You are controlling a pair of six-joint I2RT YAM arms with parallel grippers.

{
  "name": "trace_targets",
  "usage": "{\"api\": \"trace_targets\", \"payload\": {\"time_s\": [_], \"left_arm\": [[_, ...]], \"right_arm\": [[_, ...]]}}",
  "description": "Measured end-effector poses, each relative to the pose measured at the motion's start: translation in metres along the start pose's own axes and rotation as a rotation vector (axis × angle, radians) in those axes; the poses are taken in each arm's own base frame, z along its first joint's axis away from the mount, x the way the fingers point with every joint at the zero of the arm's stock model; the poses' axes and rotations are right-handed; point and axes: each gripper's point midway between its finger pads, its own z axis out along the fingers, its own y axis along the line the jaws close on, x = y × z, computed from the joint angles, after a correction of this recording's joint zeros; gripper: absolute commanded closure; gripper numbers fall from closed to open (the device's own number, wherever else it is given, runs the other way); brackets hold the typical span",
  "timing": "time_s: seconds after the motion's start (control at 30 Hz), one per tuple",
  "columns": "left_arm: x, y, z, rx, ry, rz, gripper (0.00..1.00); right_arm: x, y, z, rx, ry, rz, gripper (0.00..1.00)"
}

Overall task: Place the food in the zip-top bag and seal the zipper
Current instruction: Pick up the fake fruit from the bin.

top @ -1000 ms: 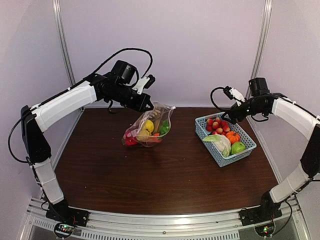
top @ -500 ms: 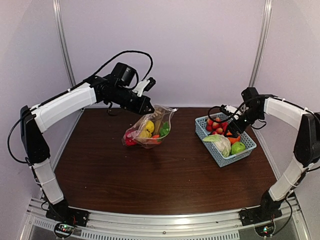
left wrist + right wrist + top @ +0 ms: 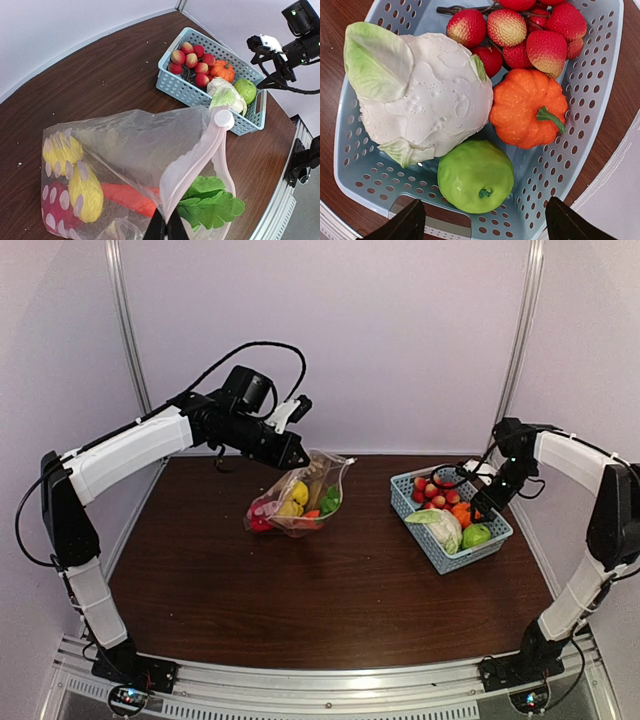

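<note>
The right end effector [image 3: 487, 225] hangs with its jaws spread wide and holds nothing. It sits over the near-right end of the light-blue basket [image 3: 437, 565], which stands by the right edge of the counter [image 3: 330, 600].

Seen from the right wrist, a round green fruit [image 3: 475, 175] lies straight below, between the two fingers. It has no clear long axis, and its stem dimple faces up. Touching it are an orange pumpkin [image 3: 527, 115] toward the basket's right wall and a pale cabbage [image 3: 425, 105] toward the left wall. Red-yellow apples [image 3: 520, 30] fill the far end. The basket's long axis runs from far-left to near-right.

The left end effector [image 3: 295, 452] is pinched shut on the mouth edge of the zip-top bag [image 3: 300, 495] and lifts that edge while the bag's body rests on the counter. The bag sits near the far edge, left of centre and well apart from the basket. It already holds yellow, red and leafy green pieces.

From the left wrist, the zipper [image 3: 197, 160] runs away from the fingers toward the basket, and the mouth gapes to the right.

The right arm is by far the nearer to the remaining food. A straight descent onto the green fruit looks like the likely next move.
</note>
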Motion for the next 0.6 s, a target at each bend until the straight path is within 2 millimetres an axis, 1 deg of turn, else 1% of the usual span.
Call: {"api": "trace_targets", "payload": {"time_s": [0.13, 0.17, 0.27, 0.4, 0.6], "left_arm": [[0.001, 0.000, 0.001, 0.001, 0.003, -0.001, 1.00], [0.002, 0.000, 0.001, 0.000, 0.004, -0.001, 1.00], [0.005, 0.001, 0.001, 0.000, 0.009, -0.003, 1.00], [0.007, 0.001, 0.001, -0.001, 0.012, -0.004, 1.00], [0.007, 0.001, 0.000, -0.001, 0.011, -0.004, 1.00]], "right_arm": [[0.009, -0.002, 0.017, -0.030, 0.050, 0.033, 0.17], [0.012, -0.001, 0.025, -0.048, 0.070, 0.043, 0.17], [0.018, 0.001, 0.035, -0.070, 0.097, 0.058, 0.17], [0.024, 0.004, 0.045, -0.095, 0.124, 0.082, 0.17], [0.028, 0.007, 0.055, -0.121, 0.147, 0.098, 0.19]]}}
